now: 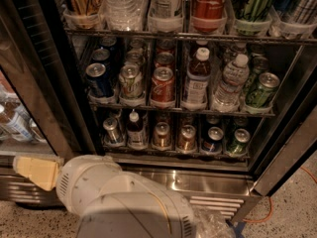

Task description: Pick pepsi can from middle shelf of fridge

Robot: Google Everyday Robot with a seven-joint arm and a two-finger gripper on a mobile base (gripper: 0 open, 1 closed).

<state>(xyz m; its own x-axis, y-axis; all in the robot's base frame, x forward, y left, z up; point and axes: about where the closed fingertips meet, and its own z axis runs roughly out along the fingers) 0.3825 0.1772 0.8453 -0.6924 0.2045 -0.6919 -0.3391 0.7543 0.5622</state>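
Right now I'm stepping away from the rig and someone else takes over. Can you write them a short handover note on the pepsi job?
Hand: low at the lower left, outside the fridge, below its shelves and far from the cans.
Pepsi can: upright at the front of the leftmost lane on the middle shelf.
Done: nothing picked; the can sits on the shelf.
Left: raise the hand to the can, grasp it, draw it out.

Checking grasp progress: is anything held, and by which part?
Nothing: the gripper is low left, outside the fridge; the pepsi can stands on the middle shelf.
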